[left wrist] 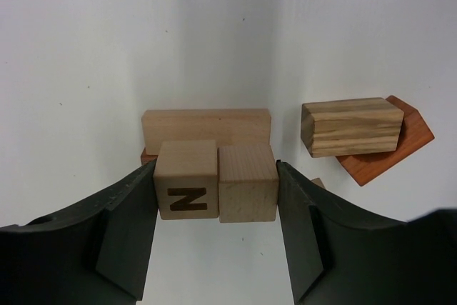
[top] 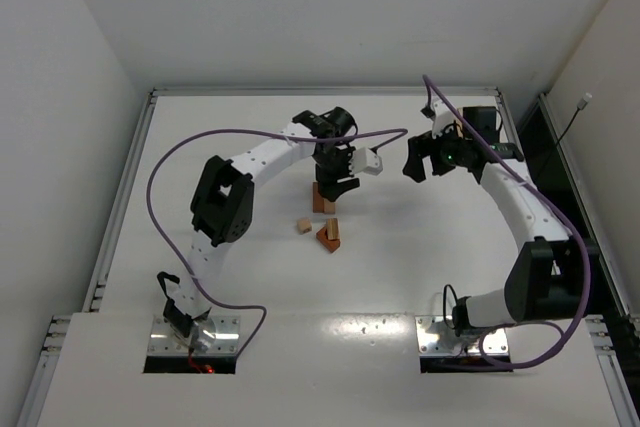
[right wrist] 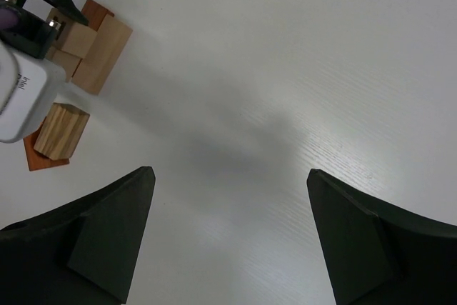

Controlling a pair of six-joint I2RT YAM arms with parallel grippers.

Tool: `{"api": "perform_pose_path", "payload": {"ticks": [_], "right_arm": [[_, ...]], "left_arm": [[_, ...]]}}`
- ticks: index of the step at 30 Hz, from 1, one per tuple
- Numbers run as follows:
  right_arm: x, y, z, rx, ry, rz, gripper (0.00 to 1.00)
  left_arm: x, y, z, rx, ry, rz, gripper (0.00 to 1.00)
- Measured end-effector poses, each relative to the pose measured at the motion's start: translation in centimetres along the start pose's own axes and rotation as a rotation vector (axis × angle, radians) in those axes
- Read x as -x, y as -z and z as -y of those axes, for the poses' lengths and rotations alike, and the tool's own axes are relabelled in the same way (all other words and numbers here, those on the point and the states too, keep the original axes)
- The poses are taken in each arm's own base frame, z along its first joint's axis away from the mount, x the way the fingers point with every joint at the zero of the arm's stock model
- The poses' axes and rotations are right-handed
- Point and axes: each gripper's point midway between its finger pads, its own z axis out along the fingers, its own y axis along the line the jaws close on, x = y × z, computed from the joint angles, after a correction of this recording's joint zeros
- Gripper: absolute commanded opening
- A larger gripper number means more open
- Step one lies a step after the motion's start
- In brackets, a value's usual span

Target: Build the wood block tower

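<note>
In the left wrist view my left gripper (left wrist: 216,169) is shut on two tan cubes side by side: one marked N (left wrist: 186,176) and a plain one (left wrist: 247,180). They are above a tan bar (left wrist: 207,125) that lies beside a reddish piece (left wrist: 148,156). From above, this gripper (top: 335,182) stands over that stack (top: 322,202). A striped tan block (left wrist: 350,126) rests on a reddish-orange piece (left wrist: 400,144) to the right. My right gripper (top: 415,162) is open and empty above bare table (right wrist: 228,173), to the right of the blocks.
A small loose tan cube (top: 303,226) lies left of the striped block and its reddish piece (top: 330,234). The right wrist view shows the stack (right wrist: 93,48), the striped block (right wrist: 61,130) and the left wrist's white camera housing (right wrist: 21,91) at far left.
</note>
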Motion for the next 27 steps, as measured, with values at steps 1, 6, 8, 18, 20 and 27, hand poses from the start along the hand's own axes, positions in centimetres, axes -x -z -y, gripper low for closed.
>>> {"api": "perform_pose_path", "payload": {"ticks": [1, 6, 8, 18, 20, 27], "right_arm": [[0.0, 0.0, 0.0, 0.002, -0.001, 0.0, 0.85], [0.1, 0.0, -0.4, 0.021, 0.0, 0.004, 0.85], [0.0, -0.1, -0.4, 0.023, -0.001, 0.003, 0.85], [0.0, -0.2, -0.4, 0.029, -0.004, 0.001, 0.85], [0.0, -0.2, -0.4, 0.029, -0.003, 0.001, 0.85], [-0.1, -0.4, -0.4, 0.032, -0.006, -0.004, 0.85]], "left_arm": [[-0.2, -0.1, 0.1, -0.005, 0.002, -0.006, 0.0], [-0.5, -0.1, 0.1, -0.004, 0.007, -0.023, 0.0], [-0.7, 0.0, 0.0, 0.003, 0.01, -0.033, 0.0], [-1.6, -0.2, -0.6, 0.04, 0.031, -0.07, 0.0], [-1.7, -0.1, -0.8, 0.048, 0.038, -0.071, 0.0], [-2.3, -1.0, -1.2, 0.046, 0.054, -0.082, 0.01]]}}
